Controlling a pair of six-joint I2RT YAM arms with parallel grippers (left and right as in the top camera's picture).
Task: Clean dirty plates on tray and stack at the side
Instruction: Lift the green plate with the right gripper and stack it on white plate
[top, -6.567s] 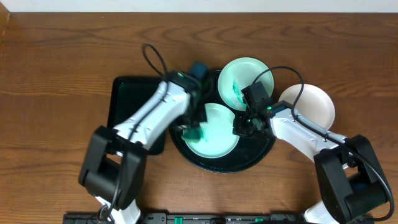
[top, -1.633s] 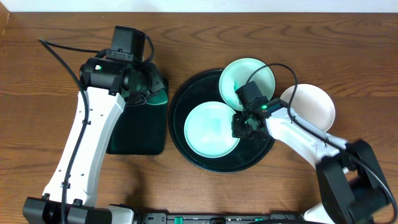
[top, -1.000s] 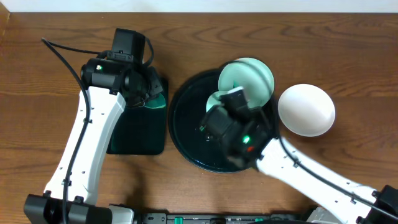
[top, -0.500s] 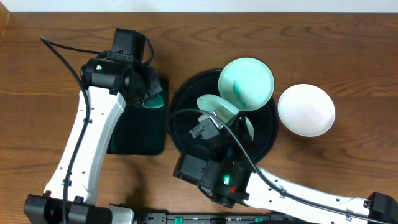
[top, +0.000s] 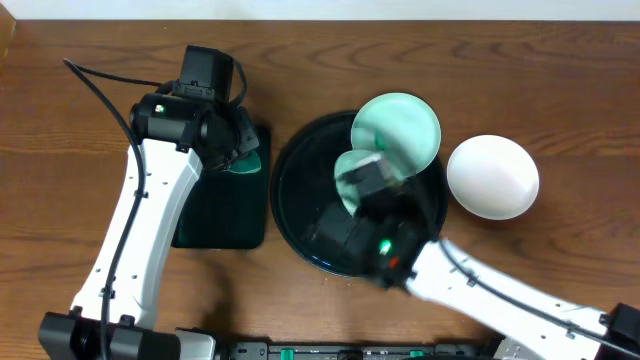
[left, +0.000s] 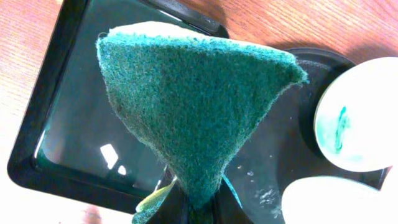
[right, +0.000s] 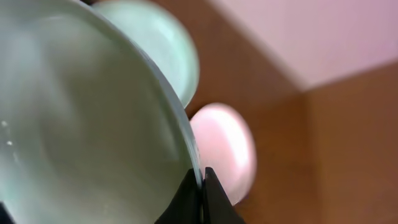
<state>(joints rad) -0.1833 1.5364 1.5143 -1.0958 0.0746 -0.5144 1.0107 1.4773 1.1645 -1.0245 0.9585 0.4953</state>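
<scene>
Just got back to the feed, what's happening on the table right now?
The right gripper is shut on the rim of a mint-green plate, holding it tilted up over the round black tray. The left gripper is shut on a green scouring sponge, poised above the rectangular green tray. A second mint plate with a teal smear sits at the black tray's far edge, and a white plate lies on the table beside it.

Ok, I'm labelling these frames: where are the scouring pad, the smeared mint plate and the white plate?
scouring pad (left: 199, 106): left wrist view, middle of its green face.
smeared mint plate (top: 405, 125): overhead view, its inner surface.
white plate (top: 492, 177): overhead view, its centre.
</scene>
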